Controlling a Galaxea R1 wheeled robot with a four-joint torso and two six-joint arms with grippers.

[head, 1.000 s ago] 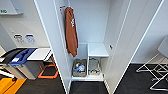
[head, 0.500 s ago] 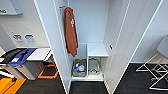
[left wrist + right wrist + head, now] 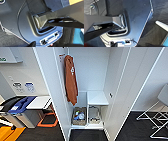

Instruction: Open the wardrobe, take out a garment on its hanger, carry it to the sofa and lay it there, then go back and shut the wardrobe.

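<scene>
Dark carpet floor (image 3: 130, 129) runs in front of the wardrobe (image 3: 100, 77), both doors wide open, white inside. Long rust-orange garment (image 3: 71, 79) hangs from top, at the inner left wall. Low down: small shelf (image 3: 97, 98), basket (image 3: 79, 116) w/ bits in it beside a 2nd container (image 3: 94, 115). Desk (image 3: 40, 102) to the left, white chair (image 3: 160, 109) far right. Gripper state: open, both arms; wrist views show robot body and carpet.

The floor (image 3: 32, 134) is dark carpet, the walls (image 3: 20, 74) white. At the left a white desk (image 3: 38, 102) stands against the wall, a blue bin (image 3: 21, 105) just beside it, an orange frame (image 3: 48, 120) beneath. A white wire-legged chair (image 3: 160, 112) stands at the right.
</scene>
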